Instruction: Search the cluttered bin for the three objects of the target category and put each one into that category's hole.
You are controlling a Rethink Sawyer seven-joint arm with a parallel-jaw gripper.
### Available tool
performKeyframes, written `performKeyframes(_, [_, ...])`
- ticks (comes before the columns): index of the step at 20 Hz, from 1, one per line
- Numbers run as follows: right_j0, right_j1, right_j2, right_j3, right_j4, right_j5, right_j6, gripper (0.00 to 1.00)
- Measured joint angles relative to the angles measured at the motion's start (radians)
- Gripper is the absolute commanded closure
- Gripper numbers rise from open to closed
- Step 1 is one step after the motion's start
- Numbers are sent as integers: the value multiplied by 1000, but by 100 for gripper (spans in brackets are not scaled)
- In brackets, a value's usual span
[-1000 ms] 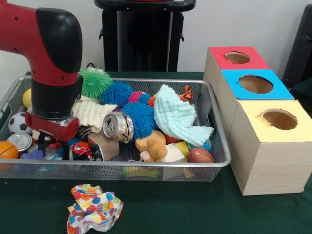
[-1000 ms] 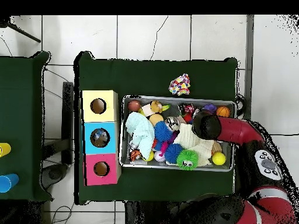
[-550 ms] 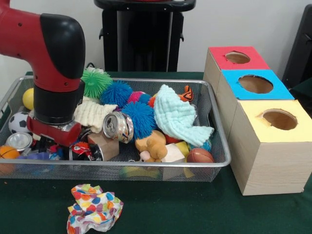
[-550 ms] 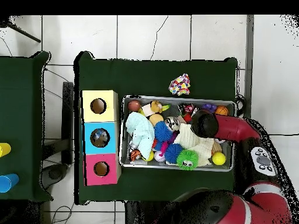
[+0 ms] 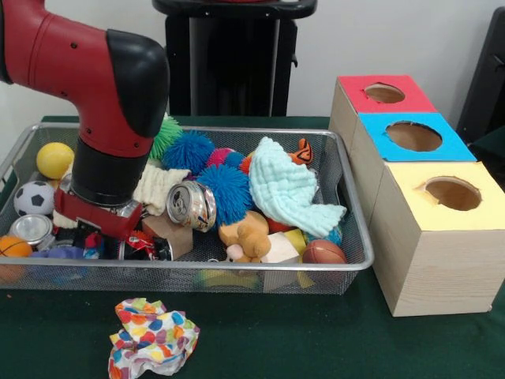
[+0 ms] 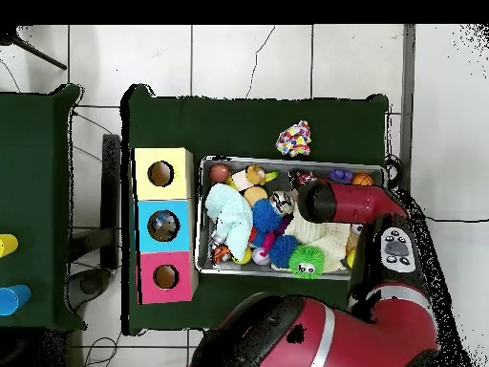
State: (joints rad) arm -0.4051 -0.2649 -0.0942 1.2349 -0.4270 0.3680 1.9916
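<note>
1. Crumpled dotted cloth (image 5: 152, 335) on the green table (image 5: 316, 339), in front of the bin (image 5: 237, 276).
2. Gripper (image 5: 99, 233) low among clutter at the bin's left end; grip hidden, cannot tell.
3. Crushed can (image 5: 192, 205) just right of it.
4. Three boxes (image 5: 430, 229) beside the bin: yellow, blue, red.

No legible text, labels, brands or numbers on anything.

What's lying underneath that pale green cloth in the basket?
The pale green cloth lies beside a blue spiky ball and an orange toy peeking out behind. Whatever it covers stays hidden.
</note>
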Motion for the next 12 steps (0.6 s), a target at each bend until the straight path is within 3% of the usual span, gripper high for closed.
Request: performKeyframes(12, [33,20,-63,-8,75,1,0,100])
